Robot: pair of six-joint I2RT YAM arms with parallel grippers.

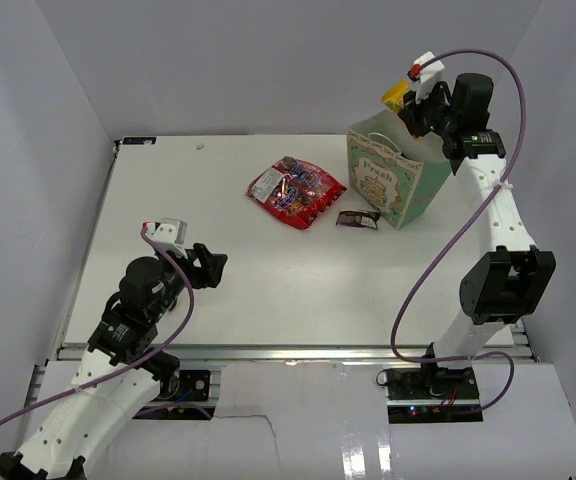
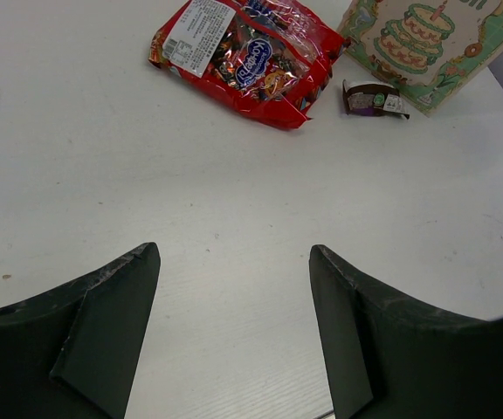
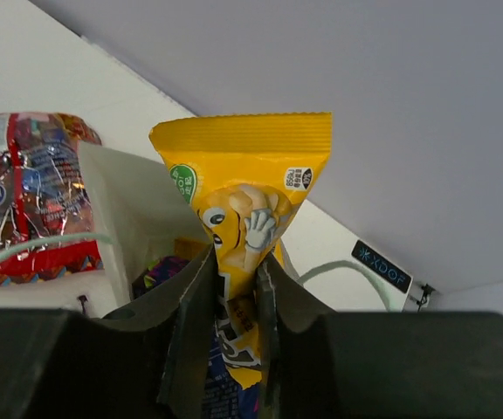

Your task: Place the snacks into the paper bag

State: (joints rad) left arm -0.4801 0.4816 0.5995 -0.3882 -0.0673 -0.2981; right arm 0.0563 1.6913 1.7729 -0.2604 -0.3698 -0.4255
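Grips small yellow packet [image 3: 243, 192] in right tool [image 3: 234, 288], fingers clamped on its lower half. Carries it w/ long axis in line w/ the fingers, crimped end leading, raised high over far-right of worktop [image 1: 268, 290]. Just beneath tool: open mouth of mint-green paper bag [image 1: 393, 180], standing upright, w/ sth purple-blue & glossy showing inside. Can't tell what else is in there.

Judging from that: calls for mostly a downward move, tipping or lowering packet into the mouth, then letting go, w/ hardly any sideways reach. Could snag on rim or a string handle if off-centre.

Has left tool [image 2: 234, 288] spread wide & empty, raised over middle-left of worktop. Faces, well apart and toward far right, the large red candy bag [image 2: 247, 57] lying flat. Past that, small dark brown wrapper [image 2: 372, 98] just beside paper bag's base. Both still outside the bag. Prob. nearer to right arm's end of worktop than to left tool.
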